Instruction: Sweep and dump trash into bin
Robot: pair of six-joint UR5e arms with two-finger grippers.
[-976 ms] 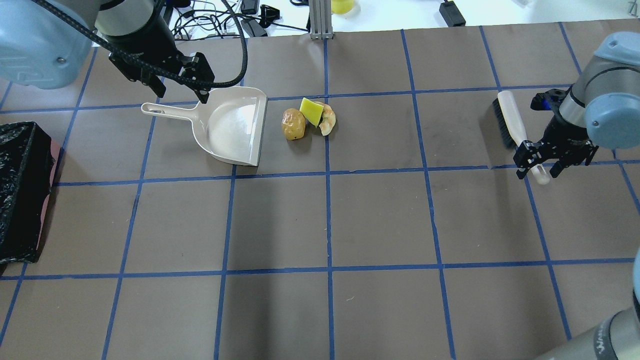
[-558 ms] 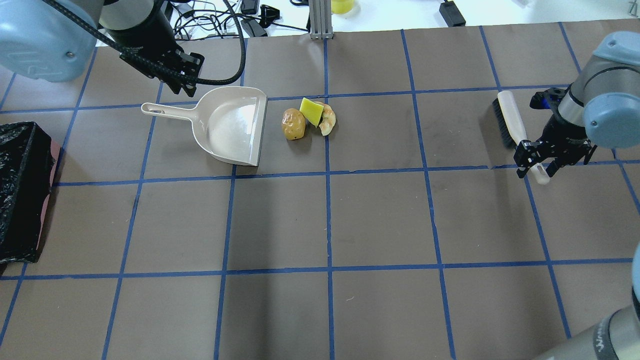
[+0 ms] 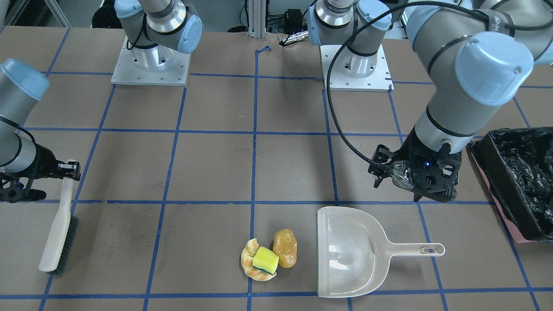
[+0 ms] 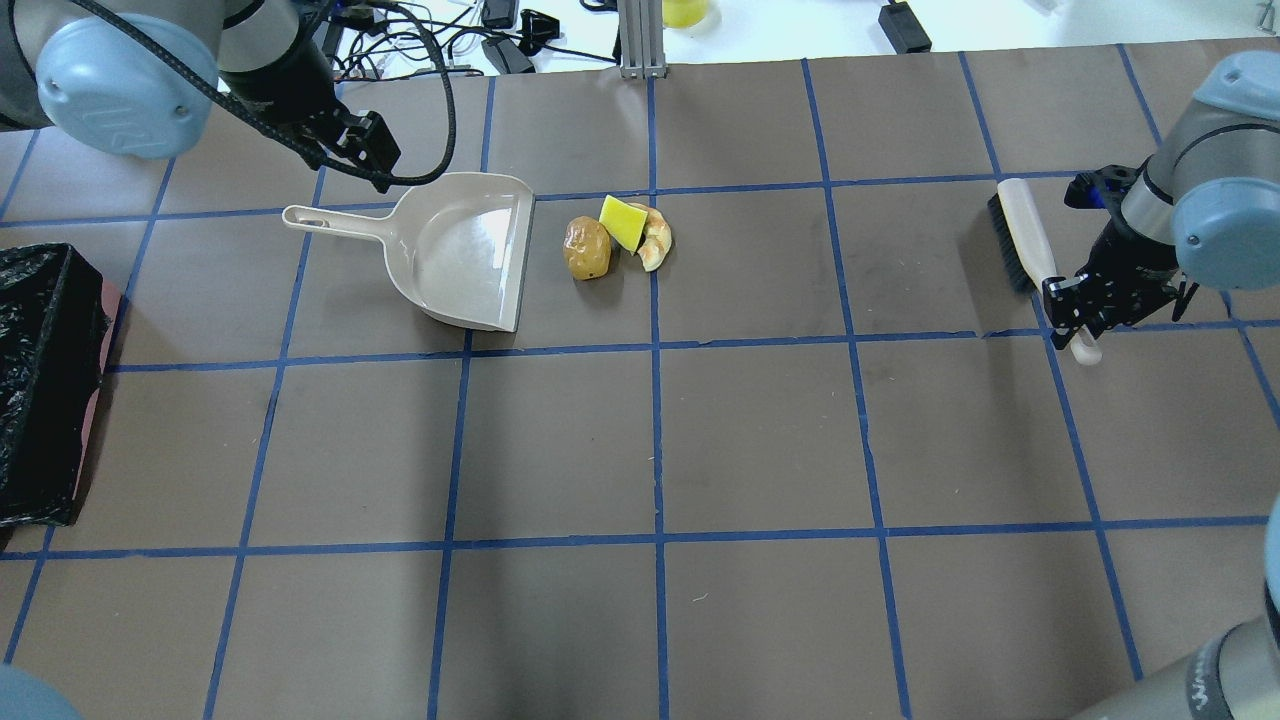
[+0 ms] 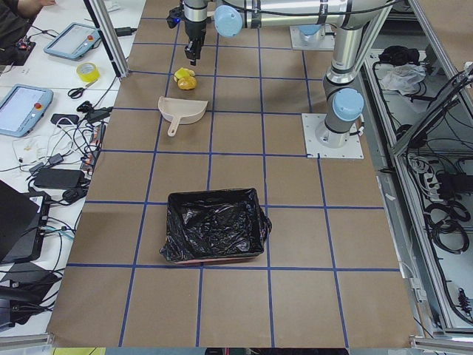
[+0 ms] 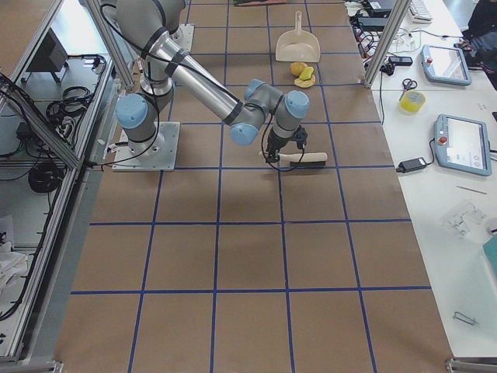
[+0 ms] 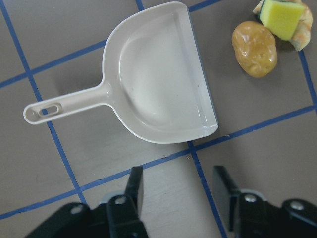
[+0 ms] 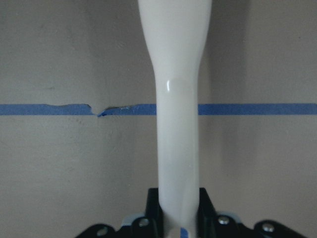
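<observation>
While the left end effector hung released over the counter, its spread fingers held nothing. The dustpan lay just ahead of it. Past the pan's open lip sat the trash: a potato, with the sponge block resting on the crescent pastry. The bin stood well off to its side. The right end effector was clenched on the brush handle, well apart from the trash.

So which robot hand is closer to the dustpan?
Left. The left gripper hovers open just beyond the dustpan, near where its handle joins the pan. The right gripper is far off across the table, closed on the brush handle.
</observation>
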